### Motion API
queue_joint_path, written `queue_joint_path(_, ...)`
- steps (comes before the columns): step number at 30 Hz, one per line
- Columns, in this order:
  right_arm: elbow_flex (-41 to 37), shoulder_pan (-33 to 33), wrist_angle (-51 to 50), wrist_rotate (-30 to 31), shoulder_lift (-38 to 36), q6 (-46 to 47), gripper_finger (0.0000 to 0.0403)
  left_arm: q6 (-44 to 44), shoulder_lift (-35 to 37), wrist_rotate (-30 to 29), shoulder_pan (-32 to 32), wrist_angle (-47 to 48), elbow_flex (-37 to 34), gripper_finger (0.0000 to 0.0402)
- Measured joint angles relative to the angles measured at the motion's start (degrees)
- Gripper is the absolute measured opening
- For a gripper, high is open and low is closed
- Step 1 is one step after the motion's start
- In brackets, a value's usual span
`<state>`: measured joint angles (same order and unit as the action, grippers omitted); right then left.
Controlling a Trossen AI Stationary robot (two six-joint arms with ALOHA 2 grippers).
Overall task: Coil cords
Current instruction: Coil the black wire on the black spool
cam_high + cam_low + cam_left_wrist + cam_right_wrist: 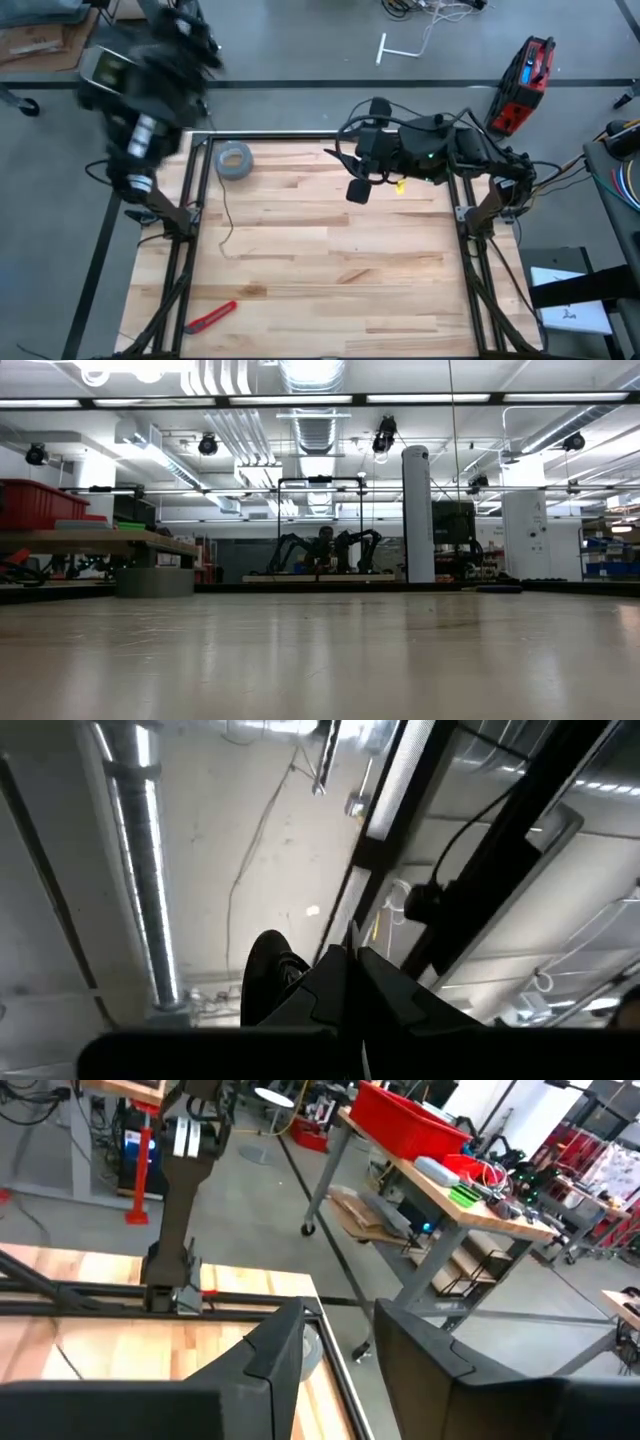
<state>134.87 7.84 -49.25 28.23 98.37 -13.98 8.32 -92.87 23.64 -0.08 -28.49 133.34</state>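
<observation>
The thin black cord lies slack on the pale wooden tabletop in the left part of the high view, trailing down from just beside the grey ring-shaped tape roll near the upper left corner. The left gripper is raised off the upper left edge, pointing at the ceiling, its jaws closed with nothing visibly held. The right gripper hangs over the upper middle, jaws parted and empty. A red-handled tool lies at lower left.
</observation>
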Motion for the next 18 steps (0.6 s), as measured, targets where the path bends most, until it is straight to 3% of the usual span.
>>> queue_joint_path(2,0.00,-0.06,0.71,-2.67,0.00,1.29,0.0115,-1.64,1.61,-4.72,-0.31,2.67,0.26,0.0006)
queue_joint_path(8,-0.02,-3.28,4.53,-25.21,3.10,6.40,0.0115,-2.19,1.90,-6.36,-0.37,3.95,0.22,0.0006)
queue_joint_path(18,0.03,-6.19,16.94,-32.40,11.85,12.15,0.0188,-1.58,1.19,-6.58,-0.37,4.92,0.26,0.0006)
